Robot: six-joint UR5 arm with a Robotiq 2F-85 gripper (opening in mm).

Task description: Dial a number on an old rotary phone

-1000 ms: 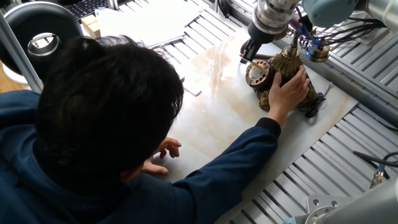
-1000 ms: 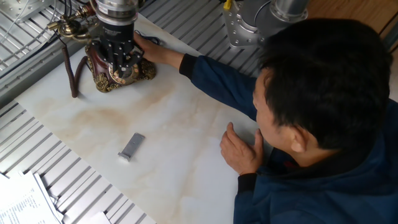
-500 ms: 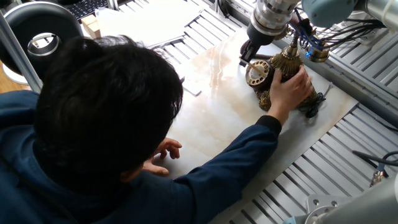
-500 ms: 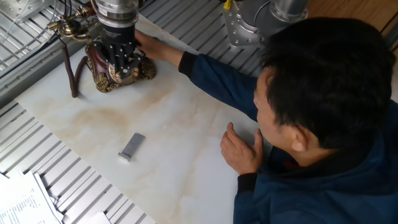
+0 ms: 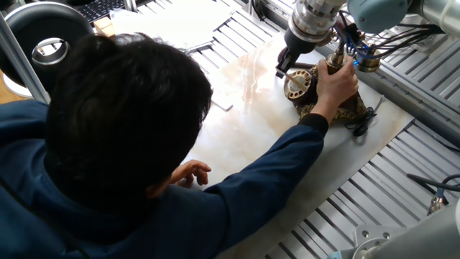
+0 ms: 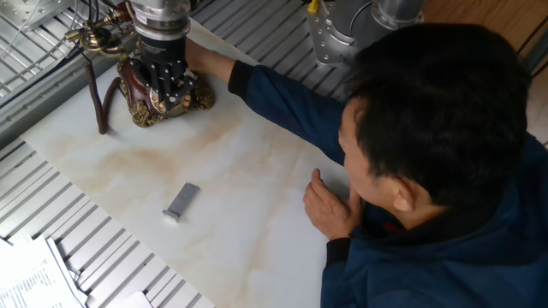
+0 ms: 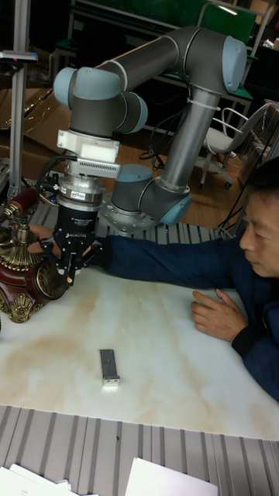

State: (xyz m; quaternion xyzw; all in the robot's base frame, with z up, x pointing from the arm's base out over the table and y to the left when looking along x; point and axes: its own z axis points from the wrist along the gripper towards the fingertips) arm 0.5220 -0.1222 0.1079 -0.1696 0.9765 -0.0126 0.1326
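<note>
The old rotary phone [image 5: 321, 92] stands at the far right of the marble board, bronze-brown and ornate, its coppery dial [image 5: 295, 85] facing the person. It also shows in the other fixed view [image 6: 145, 98] and at the left edge of the tall view [image 7: 17, 273]. My gripper [image 5: 288, 69] points down at the dial's upper left rim, fingers drawn together; a thin light-coloured stick shows between them. The gripper [image 6: 168, 84] covers the dial in the other fixed view. In the tall view the gripper [image 7: 70, 271] tips meet at the dial. A person's hand [image 5: 336, 80] rests on the phone's top.
A small grey metal block [image 6: 181, 202] lies mid-board. The person leans over the near side, the other hand [image 6: 330, 205] flat on the board. A large black round device [image 5: 47, 36] and papers [image 5: 172, 21] sit at the far left. Slatted metal surrounds the board.
The person's hand has slid from the phone's side up onto its top, and the head has leaned further in. My gripper has edged slightly down along the dial's rim.
</note>
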